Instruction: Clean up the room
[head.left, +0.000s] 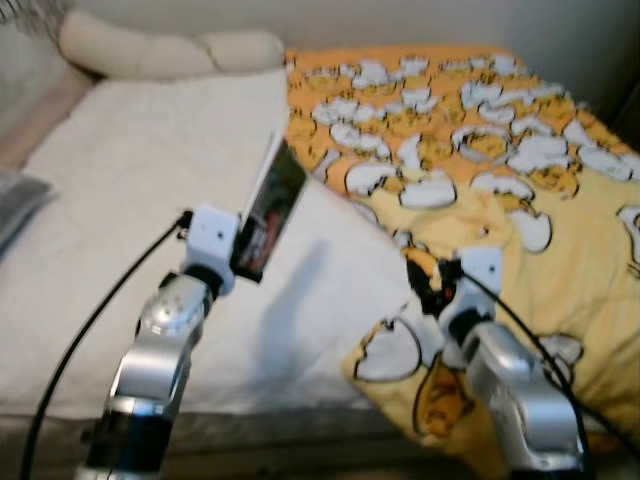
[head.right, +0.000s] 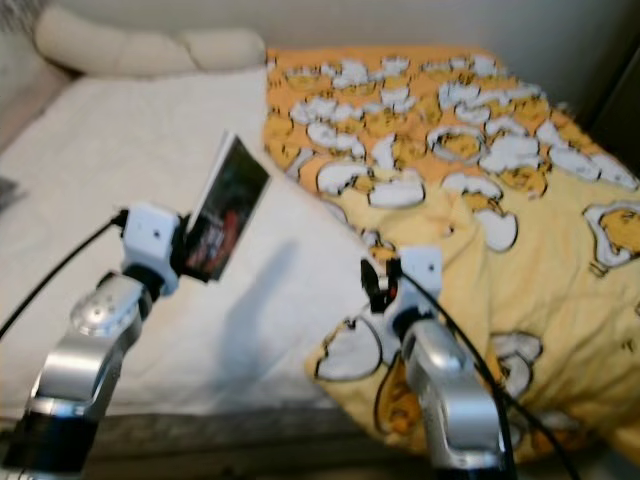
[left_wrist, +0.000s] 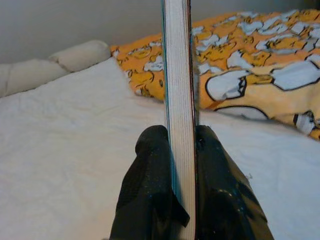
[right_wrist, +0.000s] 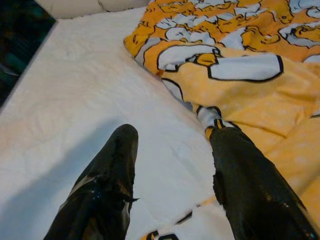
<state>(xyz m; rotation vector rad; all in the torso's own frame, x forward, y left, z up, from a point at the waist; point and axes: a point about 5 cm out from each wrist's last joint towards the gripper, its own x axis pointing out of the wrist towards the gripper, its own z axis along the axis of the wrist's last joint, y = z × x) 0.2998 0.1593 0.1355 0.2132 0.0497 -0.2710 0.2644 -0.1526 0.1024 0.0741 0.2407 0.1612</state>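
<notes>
My left gripper (head.left: 250, 250) is shut on a thin book (head.left: 270, 205) with a dark cover, held up above the white sheet (head.left: 150, 200) of the bed. In the left wrist view the book's white page edge (left_wrist: 179, 100) stands upright between the two black fingers (left_wrist: 150, 180). My right gripper (head.left: 428, 282) is open, low over the near edge of the yellow blanket (head.left: 500, 170) with its egg pattern. Its two black fingers (right_wrist: 107, 185) straddle the border between sheet and blanket (right_wrist: 240, 85), with nothing between them.
Cream pillows (head.left: 160, 50) lie at the head of the bed by the wall. A grey pillow (head.left: 15, 205) lies at the left edge. The bed's front edge (head.left: 280, 425) runs just below my arms. Black cables trail from both wrists.
</notes>
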